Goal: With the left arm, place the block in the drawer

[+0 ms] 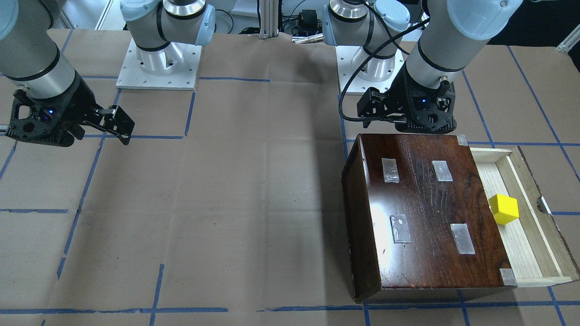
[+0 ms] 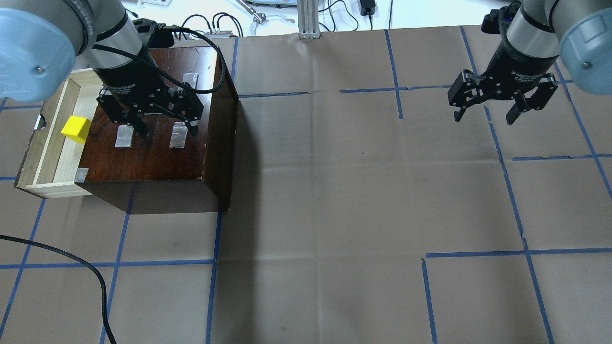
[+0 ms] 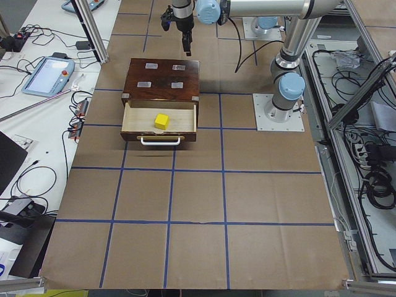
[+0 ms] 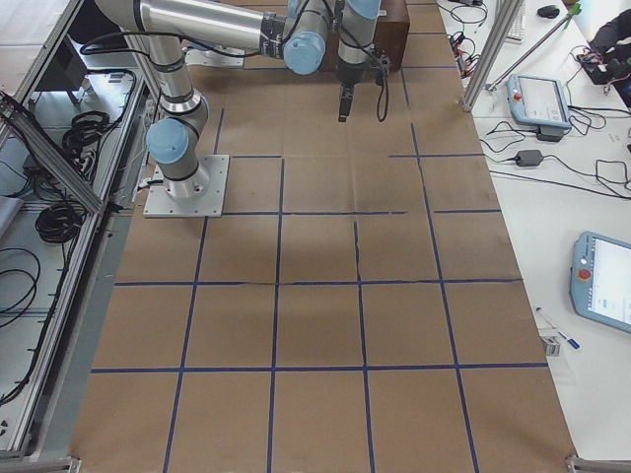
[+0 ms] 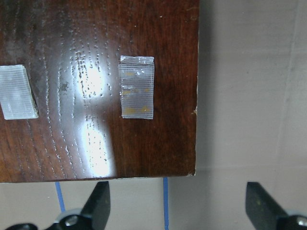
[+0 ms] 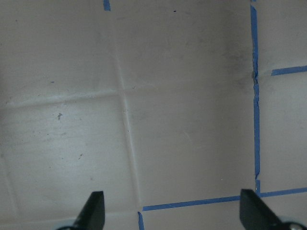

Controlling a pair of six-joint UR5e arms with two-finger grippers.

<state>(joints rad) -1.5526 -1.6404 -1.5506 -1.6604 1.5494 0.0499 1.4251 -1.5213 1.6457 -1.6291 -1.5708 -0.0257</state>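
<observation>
Left claw (image 2: 167, 125): spread wide, empty, nothing between the fingers (image 5: 98, 203). Pointing straight down over the lid of the dark brown box (image 2: 158, 157), raised clear of it in the left side view. Directly under the claw, glossy wood with silver tape patches (image 5: 136, 86). In the wrist view, lid edge and a strip of brown-paper surface (image 2: 334, 191) right by the fingertips. Yellow block (image 2: 76, 129) out to the left of this claw and lower, past the lid's edge, not in the grip, apart from both fingers. Sitting flat on the pale floor of the drawer (image 1: 516, 246), roughly midway along it, between the box body and the dark front panel (image 1: 553, 235) with its notch. Drawer slid out of the box on the side left of the claw, open on top. Thick black cable (image 1: 340, 104) looping off the left wrist, hanging on the claw's other side, near the box's corner. Right claw (image 2: 484, 114): wide open too, gripping nothing, hanging above the surface far to the right of the left claw, well apart from box, drawer and block. Below it brown paper and blue tape lines (image 6: 254, 120).
</observation>
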